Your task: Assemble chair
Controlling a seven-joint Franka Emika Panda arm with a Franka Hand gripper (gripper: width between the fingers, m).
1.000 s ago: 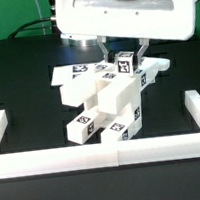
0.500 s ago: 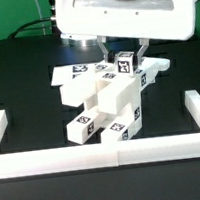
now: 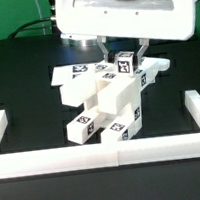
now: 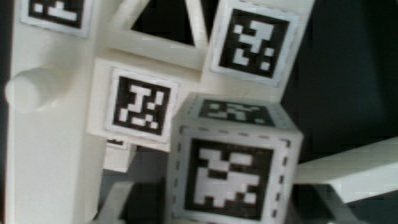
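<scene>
The chair stands part-built in the middle of the black table as a cluster of matte-white blocky pieces (image 3: 101, 108) with square marker tags on their faces. At its upper back corner a small tagged block (image 3: 127, 62) sits against the cluster, and my gripper (image 3: 124, 57) comes down from above with a finger on each side, shut on the block. In the wrist view the same block (image 4: 231, 165) fills the lower middle, with dark fingers (image 4: 139, 195) close beside it. A tagged white leg frame (image 4: 143, 95) lies just behind. The fingertips are hidden.
The marker board (image 3: 69, 73) lies flat behind the chair toward the exterior view's left. A low white border wall (image 3: 104, 156) runs along the front and up both sides. The big white robot wrist (image 3: 123, 10) hangs over the back of the scene.
</scene>
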